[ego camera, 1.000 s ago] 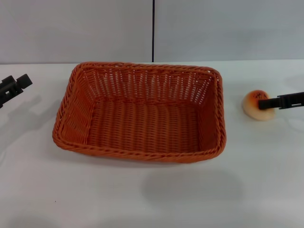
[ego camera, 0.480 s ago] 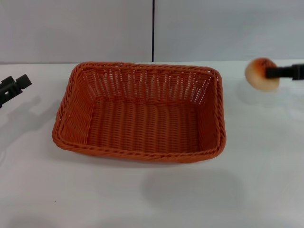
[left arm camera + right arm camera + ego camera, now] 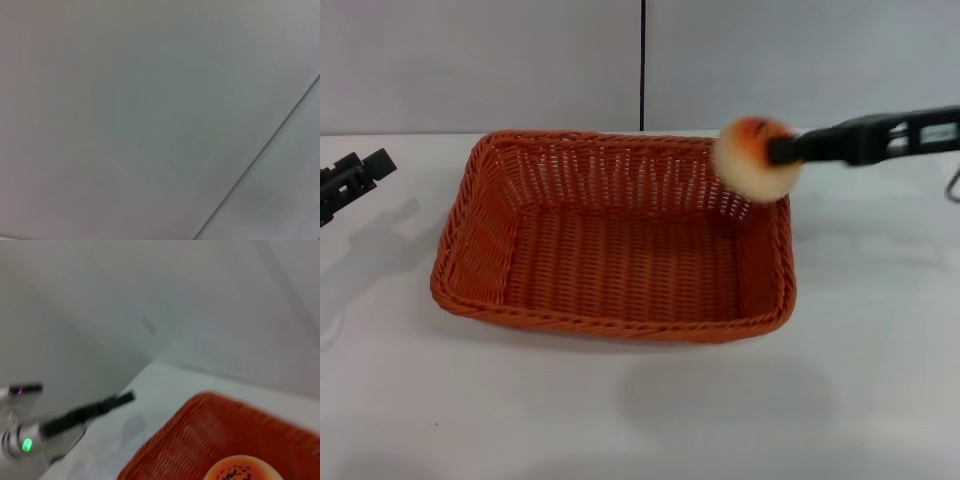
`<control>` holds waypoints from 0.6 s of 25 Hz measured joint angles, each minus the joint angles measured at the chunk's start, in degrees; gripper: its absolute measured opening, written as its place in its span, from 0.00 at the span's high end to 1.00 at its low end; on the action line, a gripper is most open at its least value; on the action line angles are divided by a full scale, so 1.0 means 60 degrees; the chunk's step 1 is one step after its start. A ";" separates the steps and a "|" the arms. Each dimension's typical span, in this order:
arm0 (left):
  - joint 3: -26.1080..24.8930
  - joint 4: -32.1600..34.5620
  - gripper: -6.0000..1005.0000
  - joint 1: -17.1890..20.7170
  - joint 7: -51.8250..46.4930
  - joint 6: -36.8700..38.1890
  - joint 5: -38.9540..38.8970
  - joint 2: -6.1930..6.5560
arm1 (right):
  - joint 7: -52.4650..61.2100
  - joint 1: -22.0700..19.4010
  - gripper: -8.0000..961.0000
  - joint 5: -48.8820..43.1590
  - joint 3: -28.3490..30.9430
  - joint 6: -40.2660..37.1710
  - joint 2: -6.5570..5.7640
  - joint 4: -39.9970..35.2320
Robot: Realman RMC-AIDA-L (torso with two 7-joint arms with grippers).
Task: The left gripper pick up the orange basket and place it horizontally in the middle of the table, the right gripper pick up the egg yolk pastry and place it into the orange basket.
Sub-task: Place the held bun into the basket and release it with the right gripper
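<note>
The orange basket (image 3: 620,240) lies lengthwise across the middle of the white table (image 3: 640,410), its inside bare. My right gripper (image 3: 778,152) is shut on the egg yolk pastry (image 3: 752,160) and holds it in the air over the basket's far right corner. The right wrist view shows the egg yolk pastry (image 3: 242,469) above the orange basket (image 3: 200,440). My left gripper (image 3: 355,178) hangs at the table's left edge, away from the basket; the right wrist view shows the left gripper (image 3: 90,410) too.
A grey wall with a dark vertical seam (image 3: 643,65) runs behind the table. The left wrist view holds only a plain grey surface with one thin line (image 3: 260,155).
My right gripper has lifted the pastry off the table at the right and carried it left, to above the basket's far right corner. The left gripper has barely moved.
</note>
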 joint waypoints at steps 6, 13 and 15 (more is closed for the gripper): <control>0.0000 -0.0099 0.24 0.0061 -0.0022 0.0177 -0.0076 -0.0008 | -0.0312 0.0242 0.90 -0.0012 -0.1001 0.0678 0.0040 0.0426; -0.0012 -0.0242 0.24 0.0169 0.0011 0.0491 -0.0386 -0.0011 | -0.0630 0.0168 0.85 0.0064 -0.0984 0.0839 0.0071 0.0477; -0.0014 -0.0244 0.24 0.0203 0.0039 0.0558 -0.0506 -0.0011 | -0.0727 0.0093 0.84 0.0181 -0.0962 0.0759 0.0073 0.0436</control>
